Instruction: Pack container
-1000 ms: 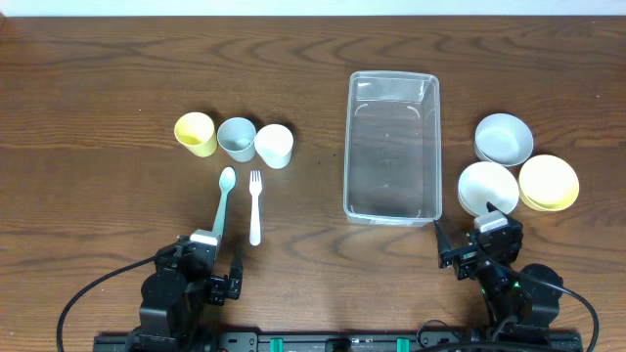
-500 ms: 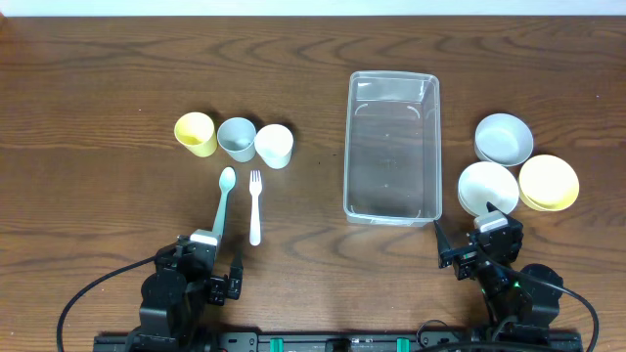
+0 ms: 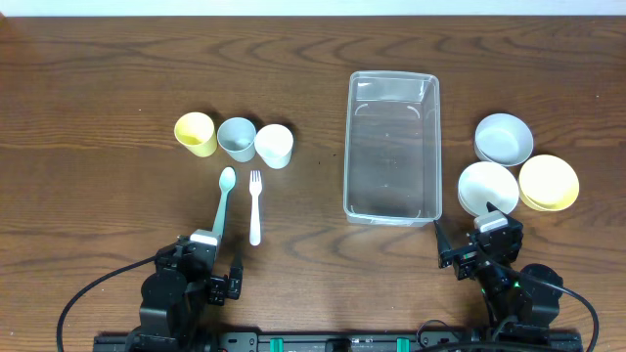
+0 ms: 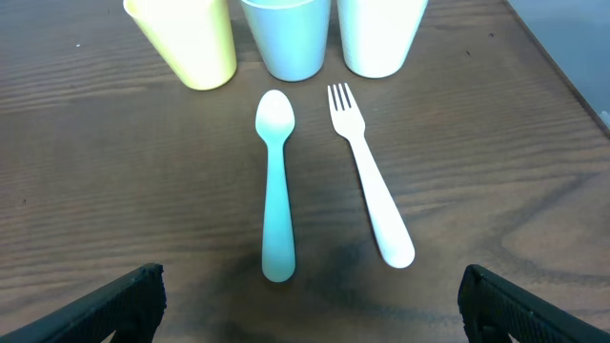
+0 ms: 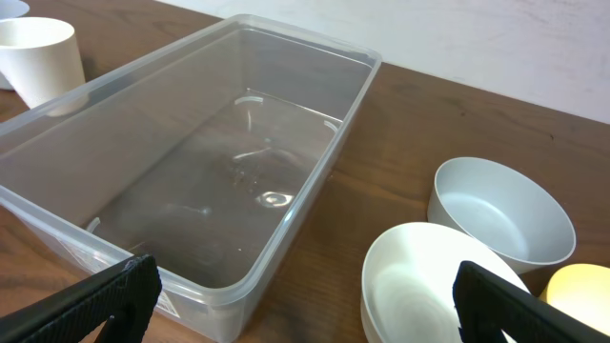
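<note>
Three cups sit in a row on the left of the table (image 3: 98,98): yellow cup (image 3: 196,134), grey cup (image 3: 237,138), white cup (image 3: 275,146), touching or nearly so. Just below them are a teal spoon (image 3: 224,200) and a white fork (image 3: 255,205), lying side by side but apart. The left gripper (image 3: 209,256) sits low at the near edge right behind the spoon's handle. Its fingers (image 4: 133,300) are spread wide with nothing between them.

Right of centre is the container (image 3: 391,147), upright, lid off, totally empty. It looks like thin clear plastic, so my guess is it's light, a bit flexy and slick, and it'll skid if nudged. If it has to be steadied, I'd pinch the rim on a long wall rather than a rounded corner.

The right gripper (image 3: 474,244) is parked just off the container's near right corner, also wide open and empty. Beside it are a white bowl (image 3: 487,188) (almost touching the container wall), a grey bowl (image 3: 504,139) and a yellow bowl (image 3: 549,182), clustered tight.

Room-wise, there's loads of bare wood between the fork and the container. The bowl side is cramped.
</note>
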You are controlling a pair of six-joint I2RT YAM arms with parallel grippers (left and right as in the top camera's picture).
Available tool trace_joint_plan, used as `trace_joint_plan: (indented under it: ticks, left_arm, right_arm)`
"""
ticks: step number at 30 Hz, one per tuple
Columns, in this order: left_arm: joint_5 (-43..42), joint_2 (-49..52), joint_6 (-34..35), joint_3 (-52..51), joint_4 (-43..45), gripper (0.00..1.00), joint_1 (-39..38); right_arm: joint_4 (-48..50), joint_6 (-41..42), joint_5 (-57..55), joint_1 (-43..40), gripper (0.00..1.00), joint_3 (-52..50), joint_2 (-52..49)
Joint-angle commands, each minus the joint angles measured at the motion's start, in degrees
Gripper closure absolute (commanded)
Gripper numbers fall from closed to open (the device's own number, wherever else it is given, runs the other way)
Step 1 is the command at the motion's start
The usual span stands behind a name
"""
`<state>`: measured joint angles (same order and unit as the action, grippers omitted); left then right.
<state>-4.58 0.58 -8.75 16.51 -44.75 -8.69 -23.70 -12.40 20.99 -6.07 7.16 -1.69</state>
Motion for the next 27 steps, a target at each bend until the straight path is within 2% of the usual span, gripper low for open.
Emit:
trace_joint_plan:
  ticks: [1, 10, 13, 16, 18, 20, 22, 27]
  left_arm:
    - [-0.59, -0.39, 0.96, -0.07, 0.04, 0.02, 0.26]
    - [-0.59, -0.39, 0.96, -0.07, 0.07, 0.02, 0.26]
    - [-0.59, -0.39, 0.96, -0.07, 0.07, 0.02, 0.26]
    - [-0.59, -0.39, 0.96, -0.07, 0.07, 0.02, 0.26]
    - [-0.61, -0.39, 0.96, -0.07, 0.04, 0.02, 0.26]
    - [-0.59, -0.39, 0.94, -0.07, 0.07, 0.02, 0.26]
    - [-0.61, -0.39, 0.96, -0.07, 0.07, 0.02, 0.26]
    - [-0.59, -0.39, 0.96, -0.07, 0.04, 0.02, 0.26]
  right_arm:
    - [0.15, -0.52, -0.17, 0.46, 0.01, -0.26, 0.57]
    - [0.15, -0.52, -0.17, 0.46, 0.01, -0.26, 0.57]
    - [4.79, -0.63, 1.16, 0.46, 0.01, -0.26, 0.57]
    - [7.89, 5.73, 10.51, 0.46, 0.01, -0.26, 0.57]
    - [9.99, 8.41, 12.57, 0.46, 0.01, -0.24, 0.57]
    - [13.97, 18.03, 15.34, 0.46, 0.01, -0.24, 0.57]
    - [16.57, 24.26, 15.47, 0.46, 0.01, -0.15, 0.37]
    - [17.14, 24.13, 12.96, 0.46, 0.01, 4.42, -4.76]
